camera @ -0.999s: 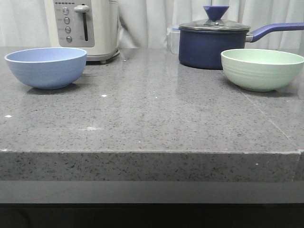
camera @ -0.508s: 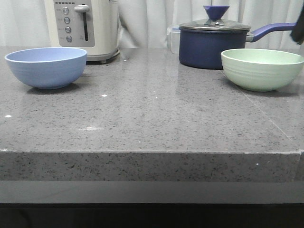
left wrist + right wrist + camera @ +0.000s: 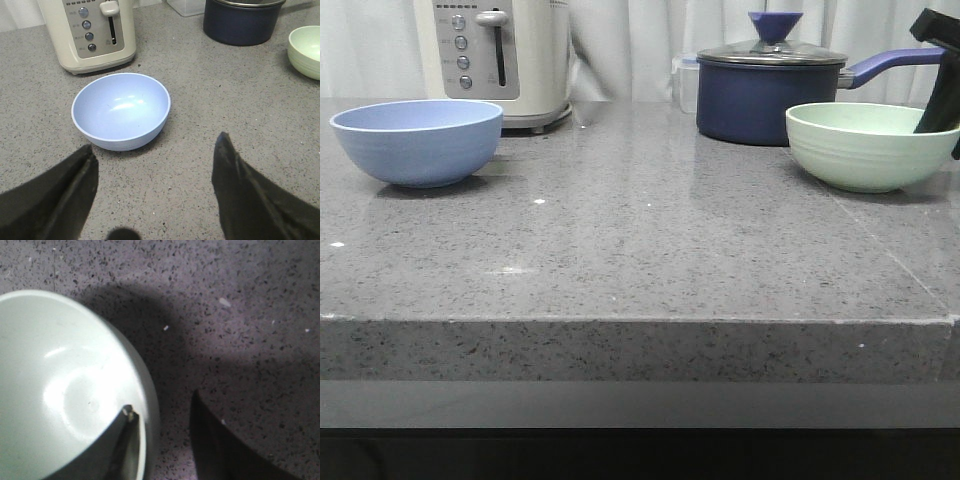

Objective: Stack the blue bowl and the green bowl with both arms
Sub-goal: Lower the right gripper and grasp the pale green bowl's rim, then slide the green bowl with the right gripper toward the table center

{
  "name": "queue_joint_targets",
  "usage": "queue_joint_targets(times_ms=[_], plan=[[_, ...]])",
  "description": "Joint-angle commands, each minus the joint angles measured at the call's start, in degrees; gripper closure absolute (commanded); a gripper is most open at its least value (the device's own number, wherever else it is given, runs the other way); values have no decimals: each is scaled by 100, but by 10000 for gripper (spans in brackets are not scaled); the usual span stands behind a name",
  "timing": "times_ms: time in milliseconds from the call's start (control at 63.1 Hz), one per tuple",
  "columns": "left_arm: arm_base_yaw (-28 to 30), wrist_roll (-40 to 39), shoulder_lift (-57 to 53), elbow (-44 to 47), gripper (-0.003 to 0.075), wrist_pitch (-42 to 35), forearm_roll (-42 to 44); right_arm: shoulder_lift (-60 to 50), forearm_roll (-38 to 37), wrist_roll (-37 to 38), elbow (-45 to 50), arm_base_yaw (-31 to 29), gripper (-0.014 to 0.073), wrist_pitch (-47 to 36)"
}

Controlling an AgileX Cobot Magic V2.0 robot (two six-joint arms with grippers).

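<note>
The blue bowl [image 3: 417, 142] stands upright at the left of the counter, and shows in the left wrist view [image 3: 121, 110] too. My left gripper [image 3: 155, 150] is open and empty, hovering above the counter a little short of it. The green bowl [image 3: 868, 146] stands at the right. My right gripper [image 3: 942, 118] is at its right rim. In the right wrist view the gripper [image 3: 162, 401] is open and straddles the rim of the green bowl [image 3: 60, 380]. One finger [image 3: 107, 445] is inside the bowl and the other [image 3: 220, 450] outside.
A cream toaster [image 3: 498, 55] stands behind the blue bowl. A dark navy lidded saucepan [image 3: 768, 90] with a long handle stands just behind the green bowl, with a clear container [image 3: 685, 80] beside it. The grey stone counter [image 3: 640, 250] ends at a front edge.
My right gripper has come into the front view from the right and dropped to the green bowl's right rim. Neither bowl has moved.
</note>
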Motion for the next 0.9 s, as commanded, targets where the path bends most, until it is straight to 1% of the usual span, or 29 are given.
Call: queue_joint_targets(times_ms=[0, 143, 190, 238, 349, 412, 523, 666, 793, 888], plan=[[-49, -2, 8, -171, 247, -448, -19, -277, 199, -83, -194, -39, 433, -130], [-49, -2, 8, -171, 247, -448, -19, -317, 199, -108, -194, -39, 577, -20], [-49, -2, 8, -171, 247, -448, -19, -378, 199, -248, -194, -39, 631, 21], [-49, -2, 8, -171, 247, -448, -19, -483, 194, -348, -202, -18, 664, 58], [-49, -2, 8, -171, 247, -448, -19, -701, 63, -422, -355, 122, 648, 195], [-49, -2, 8, -171, 247, -448, -19, -808, -145, -422, -523, 335, 648, 319], [-49, -2, 8, -171, 247, -448, -19, -865, -635, -172, -798, 936, 648, 383], [-49, -2, 8, -171, 247, -448, -19, -778, -1388, 447, -1038, 1973, 648, 244], [-49, -2, 8, -171, 247, -448, -19, -614, -1466, 628, -1086, 2635, 648, 36], [-49, -2, 8, -171, 247, -458, -19, -467, -1466, 766, -1098, 2922, 648, -146]])
